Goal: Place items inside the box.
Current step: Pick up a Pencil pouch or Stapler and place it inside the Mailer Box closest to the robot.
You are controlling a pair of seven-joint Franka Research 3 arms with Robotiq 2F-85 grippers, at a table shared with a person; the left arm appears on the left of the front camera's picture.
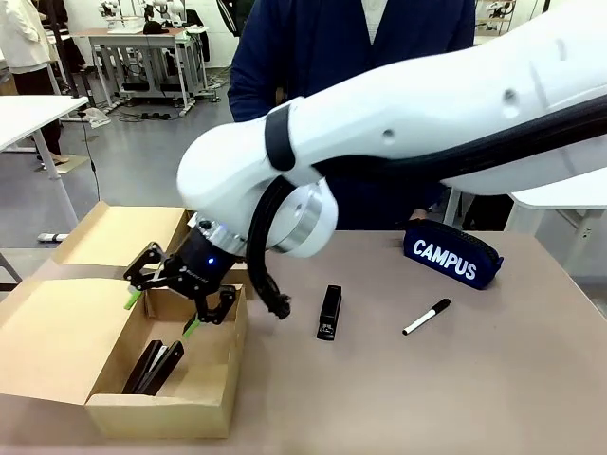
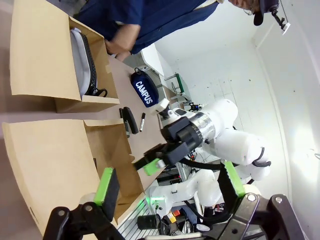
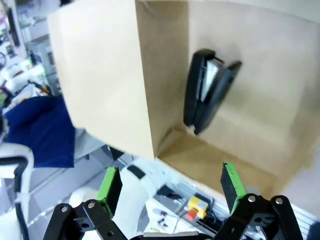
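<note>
R gripper (image 1: 163,308) hangs wide open, empty, above brown cardboard box (image 1: 161,415): black hinged stapler (image 1: 155,366) lies inside, apparently delivered. L gripper (image 2: 170,182) also open, empty, parked clear.

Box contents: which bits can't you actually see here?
Front view: the right gripper covers the far end of the box.
Left wrist view: a box wall hides part of the pouch.
Right wrist view: nothing hides the stapler.
</note>
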